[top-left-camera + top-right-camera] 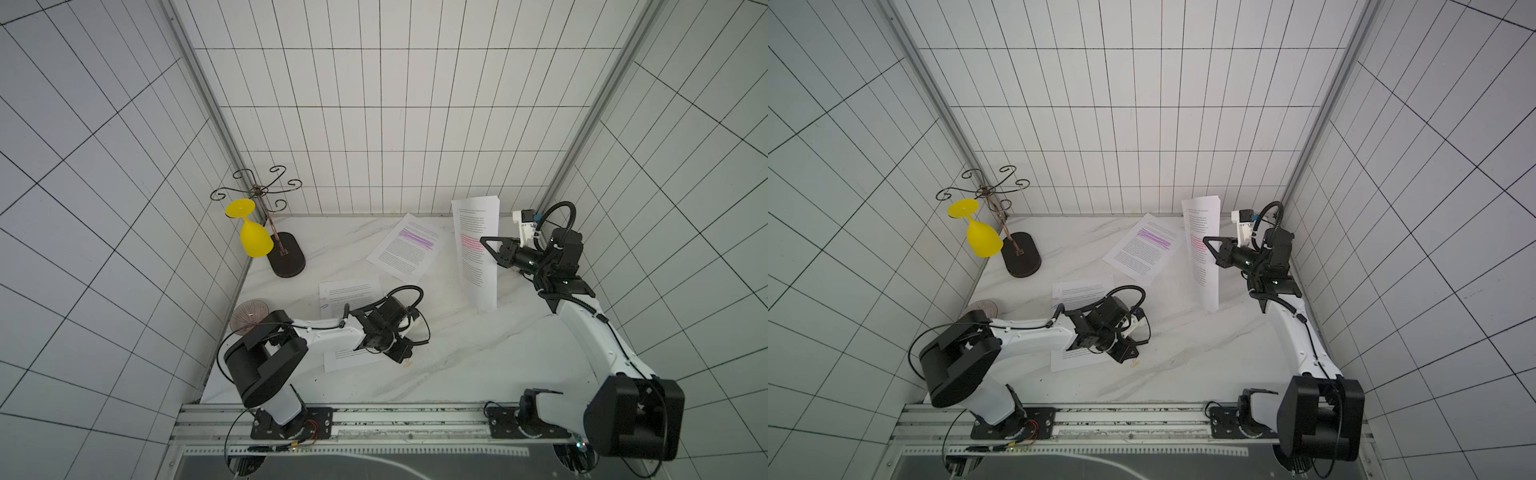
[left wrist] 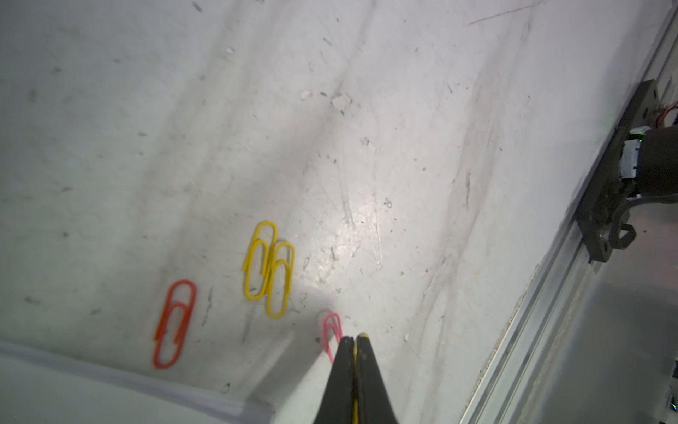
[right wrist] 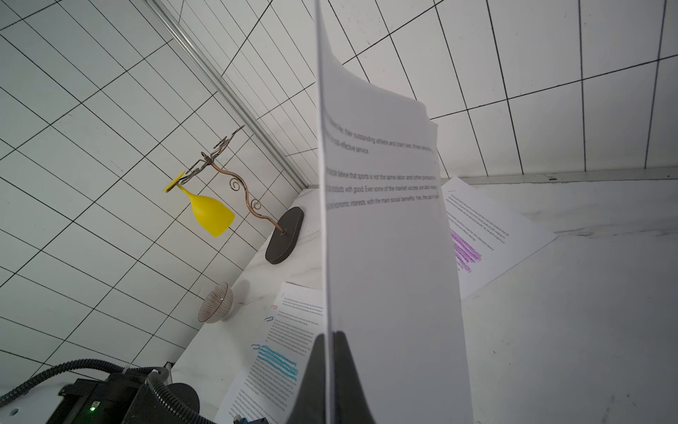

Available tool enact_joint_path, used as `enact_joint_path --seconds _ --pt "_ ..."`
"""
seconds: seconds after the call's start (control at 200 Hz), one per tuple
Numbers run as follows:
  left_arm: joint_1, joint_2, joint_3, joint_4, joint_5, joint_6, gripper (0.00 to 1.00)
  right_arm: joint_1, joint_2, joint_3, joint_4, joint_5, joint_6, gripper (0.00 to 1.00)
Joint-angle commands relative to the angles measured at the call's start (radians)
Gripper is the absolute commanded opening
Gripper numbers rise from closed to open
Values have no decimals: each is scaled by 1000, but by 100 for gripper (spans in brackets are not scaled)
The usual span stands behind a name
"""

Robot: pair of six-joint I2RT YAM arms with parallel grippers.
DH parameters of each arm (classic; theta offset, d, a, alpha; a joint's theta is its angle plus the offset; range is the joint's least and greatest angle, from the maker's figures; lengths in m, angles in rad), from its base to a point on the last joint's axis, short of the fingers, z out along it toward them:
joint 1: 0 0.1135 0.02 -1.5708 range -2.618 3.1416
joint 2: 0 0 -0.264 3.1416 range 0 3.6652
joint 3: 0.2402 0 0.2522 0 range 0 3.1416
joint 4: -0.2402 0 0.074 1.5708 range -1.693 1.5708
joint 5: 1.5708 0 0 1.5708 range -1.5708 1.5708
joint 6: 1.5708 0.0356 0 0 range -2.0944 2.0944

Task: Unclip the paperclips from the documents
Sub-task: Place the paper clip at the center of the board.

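The job looked partly done. An orange paperclip [image 2: 174, 325], two yellow paperclips [image 2: 269, 270] and a pink paperclip [image 2: 332, 327] lay loose on the desk [image 1: 478, 353] near the middle of its front edge, the yellow pair touching. The left gripper [image 2: 354, 339] sat pinched together just beside the pink one. A yellow sliver showed in its seam, and I could not tell whether that was a clip.

The right gripper [image 3: 332, 336] was clamped on the pink-banded document [image 1: 476, 253], holding it upright toward the back right corner. The blue-banded document [image 3: 290, 330], flat by the left edge, carried clips [image 3: 269, 319] along its margin. The purple-banded document [image 1: 409, 245], near the back edge, showed none.

The clips were glossy coated wire loops. The paper was thin and limp, curling at the top. The desk was scuffed and marble-patterned.
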Motion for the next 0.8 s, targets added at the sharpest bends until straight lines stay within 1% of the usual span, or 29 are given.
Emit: enact_joint_path --seconds 0.0,0.05,0.1,0.135,0.215,0.3,0.45,0.53,0.6,0.635,0.705,0.795 --pt "-3 2 36 1 -48 21 23 1 -19 -27 -6 19 -27 0" --pt "-3 -2 40 -4 -52 21 34 1 -24 -36 -11 27 -36 0" --pt "-3 -10 44 -13 -55 21 42 3 -26 -43 -22 35 -52 0" --pt "-3 -16 45 -21 -58 20 44 5 -27 -46 -33 41 -63 0" --pt "-3 -30 49 -38 -61 21 49 9 -19 -44 -61 52 -80 0" --pt "-3 -51 54 -51 -71 22 50 18 -6 -24 -106 72 -85 0" --pt "3 -65 92 -84 -86 37 57 48 66 84 -301 118 -108 0" --pt "12 -38 121 -100 -74 51 56 65 114 141 -402 132 -125 0" --pt "14 1 153 -121 -56 69 46 78 141 158 -433 129 -125 0" --pt "14 11 163 -122 -50 73 43 82 149 159 -434 129 -121 0" --pt "15 7 176 -118 -48 72 43 85 163 158 -434 121 -109 0" --pt "30 -10 183 -123 -29 75 44 85 191 163 -432 71 -95 0"
